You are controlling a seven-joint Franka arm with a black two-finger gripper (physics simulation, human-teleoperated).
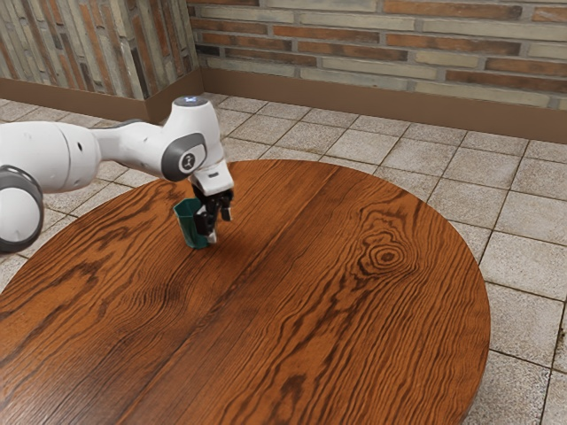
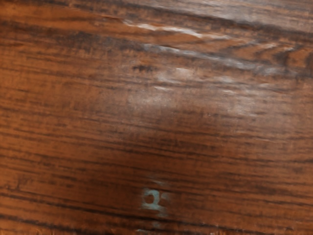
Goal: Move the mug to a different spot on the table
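Observation:
A teal mug stands upright on the round wooden table, toward the exterior view's left. My black gripper is lowered against the mug's right side, at the level of its wall. The fingers stand open around a part on that side of the mug. In the wrist view a small teal piece of the mug with a hole in it lies just under my hand, over the wood grain of the table.
The table's edge curves away on the exterior view's right and front. Beyond it is a tiled floor, with a brick wall at the back. Bare wood stretches to the right of the mug.

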